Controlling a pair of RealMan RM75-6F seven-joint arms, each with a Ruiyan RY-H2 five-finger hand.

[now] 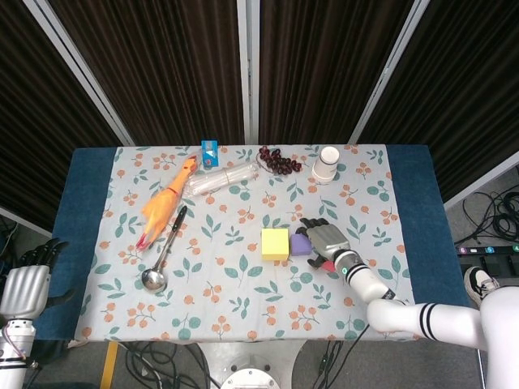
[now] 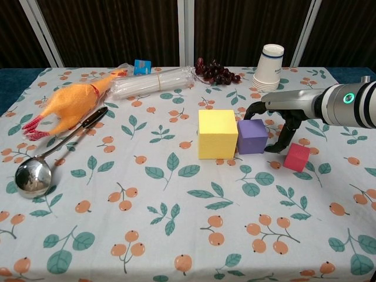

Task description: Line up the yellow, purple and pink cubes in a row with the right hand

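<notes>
The yellow cube [image 2: 217, 133] and the smaller purple cube [image 2: 252, 136] stand touching side by side near mid-table. Apart from them, to the right and slightly nearer, sits the small pink cube [image 2: 296, 157]. My right hand [image 2: 281, 115] arches over the purple cube's right side with fingers spread and holds nothing. One fingertip [image 2: 274, 146] reaches down into the gap between the purple and pink cubes. In the head view the right hand [image 1: 326, 241] covers part of the purple cube [image 1: 299, 241] and most of the pink cube [image 1: 328, 265]. My left hand [image 1: 29, 282] hangs off the table's left corner, holding nothing.
A stack of paper cups [image 2: 268, 67] and dark grapes [image 2: 216, 72] stand behind the cubes. On the left lie a rubber chicken [image 2: 70, 103], a metal ladle [image 2: 36, 174], a clear bundle of straws [image 2: 154, 81] and a small blue box [image 2: 141, 66].
</notes>
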